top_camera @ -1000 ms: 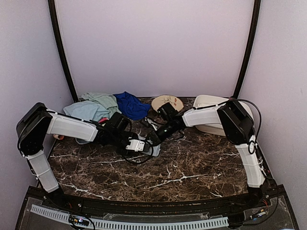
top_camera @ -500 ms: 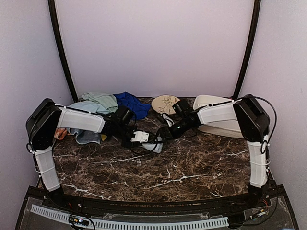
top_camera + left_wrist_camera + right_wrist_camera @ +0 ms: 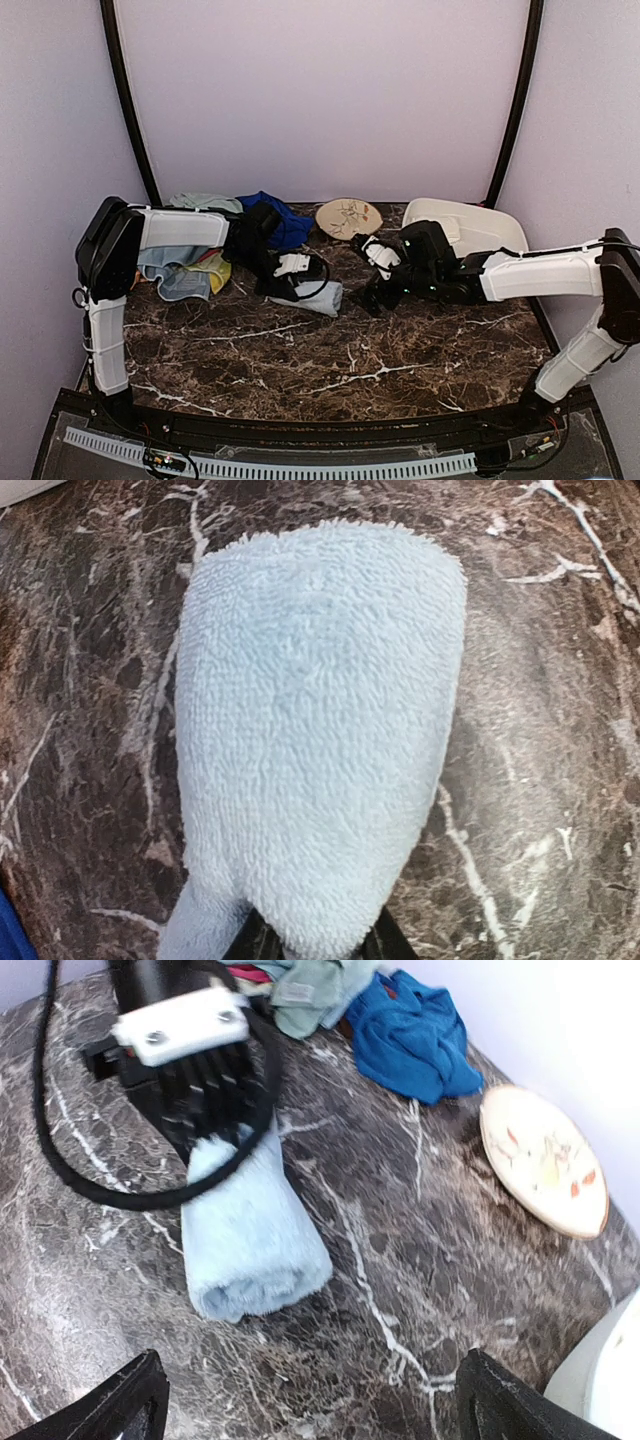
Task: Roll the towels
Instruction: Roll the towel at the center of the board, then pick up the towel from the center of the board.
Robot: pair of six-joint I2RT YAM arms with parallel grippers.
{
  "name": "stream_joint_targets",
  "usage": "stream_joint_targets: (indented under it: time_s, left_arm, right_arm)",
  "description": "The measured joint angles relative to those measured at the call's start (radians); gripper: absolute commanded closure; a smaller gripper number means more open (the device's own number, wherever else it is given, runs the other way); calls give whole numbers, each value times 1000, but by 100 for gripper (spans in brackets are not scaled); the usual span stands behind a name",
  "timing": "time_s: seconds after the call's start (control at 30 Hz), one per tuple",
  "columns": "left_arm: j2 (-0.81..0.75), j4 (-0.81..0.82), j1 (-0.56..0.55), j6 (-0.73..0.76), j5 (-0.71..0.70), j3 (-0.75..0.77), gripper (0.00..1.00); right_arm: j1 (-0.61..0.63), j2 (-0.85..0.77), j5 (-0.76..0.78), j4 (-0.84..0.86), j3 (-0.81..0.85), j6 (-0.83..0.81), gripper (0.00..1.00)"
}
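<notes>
Lying near the middle of the dark marble table (image 3: 350, 370), one rolled towel (image 3: 320, 298) in light blue rests on its side. The left gripper (image 3: 292, 287) is clamped on the roll's left end. The left wrist view shows two black fingers (image 3: 258, 945) pressed against either side of that narrowed end. The right gripper (image 3: 310, 1360) sits just right of the roll and apart from it. Its two fingers are spread wide, with only bare table between them.

At least five more towels lie loose in a heap at the far left of the table:
- a pale green towel (image 3: 205, 203), farthest back
- a royal blue towel (image 3: 288, 228), at the heap's right edge
- a yellow towel (image 3: 212, 270), on the near side
- a second light blue towel (image 3: 178, 282), touching the yellow one on its left
- a red towel, mostly hidden

The left arm (image 3: 180, 228) reaches across this heap and hides its middle, so more cloth may lie under it.

One round beige plate (image 3: 348, 217) with a faint pattern lies at the far edge, right of the royal blue towel. One white tub (image 3: 470, 222) stands at the far right, just behind the right arm.
</notes>
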Motion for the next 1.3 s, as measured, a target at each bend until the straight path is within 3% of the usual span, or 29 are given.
stream_joint_targets:
  time_s: [0.17, 0.33, 0.6, 0.77, 1.3]
  left_arm:
    - [14, -127, -9, -1, 93, 32, 75]
    - [21, -228, -34, -13, 170, 35, 73]
    - [52, -328, -26, -42, 258, 55, 67]
    - [63, -359, -17, -58, 310, 55, 64]
    - [71, -363, 21, -129, 436, 10, 59]
  right_arm:
    - [194, -2, 142, 14, 6, -155, 0]
    - [319, 98, 198, -8, 86, -239, 2]
    - [329, 257, 211, -62, 185, -277, 5]
    - [331, 274, 209, -52, 187, -272, 5]
    - [335, 276, 210, 97, 38, -185, 9]
